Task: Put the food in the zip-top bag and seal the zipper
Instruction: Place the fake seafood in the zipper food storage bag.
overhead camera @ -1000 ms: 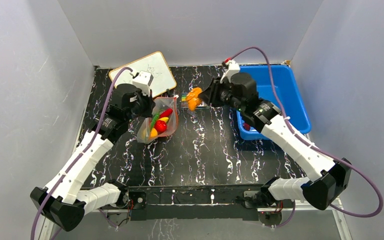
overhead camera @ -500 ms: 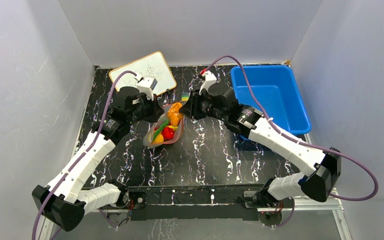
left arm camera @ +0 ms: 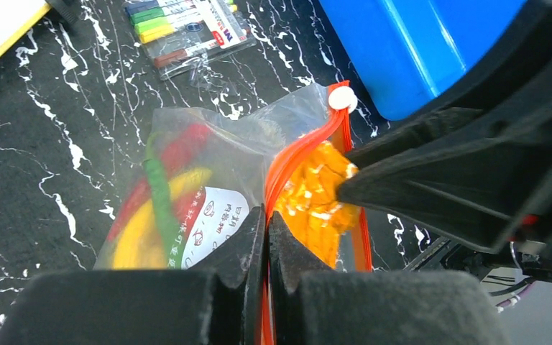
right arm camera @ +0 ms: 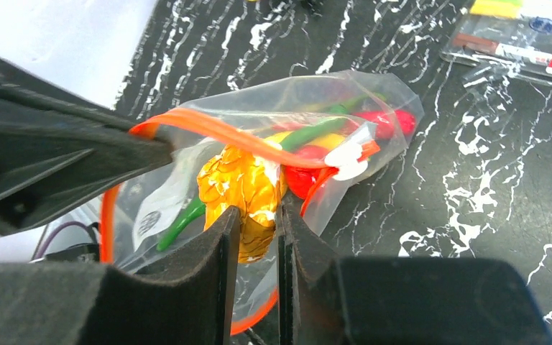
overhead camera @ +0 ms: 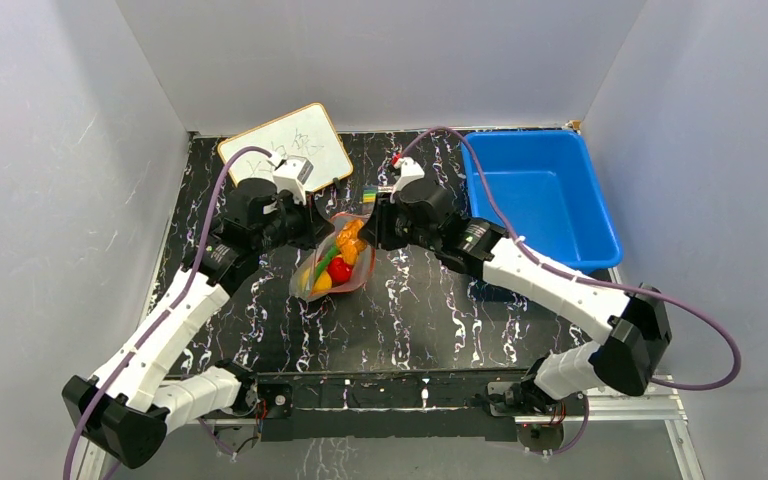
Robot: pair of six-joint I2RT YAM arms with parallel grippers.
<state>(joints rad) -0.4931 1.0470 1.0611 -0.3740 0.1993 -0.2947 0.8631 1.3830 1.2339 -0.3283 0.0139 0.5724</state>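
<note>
The clear zip-top bag (overhead camera: 332,275) hangs open at mid table. My left gripper (left arm camera: 267,215) is shut on the orange-red zipper (left arm camera: 277,169) at the bag's mouth edge and holds it up; from above the gripper (overhead camera: 312,222) is at the bag's left. My right gripper (right arm camera: 259,215) is shut on the shiny orange packet (right arm camera: 241,183), which sits in the mouth of the bag (right arm camera: 381,108). Inside lie a green pepper (right arm camera: 309,133), a red strawberry (right arm camera: 302,176), a red chili (right arm camera: 388,121) and a yellow banana (left arm camera: 140,230). A white slider (left arm camera: 342,97) sits at the zipper's far end.
A blue tub (overhead camera: 540,190) stands at the back right, close behind the right arm. A pack of coloured markers (left arm camera: 187,32) lies just beyond the bag. A whiteboard (overhead camera: 285,145) rests at the back left.
My right arm has swung left from beside the tub, carrying the orange packet into the bag's mouth. The left gripper has kept its hold, and the bag has shifted slightly right.
</note>
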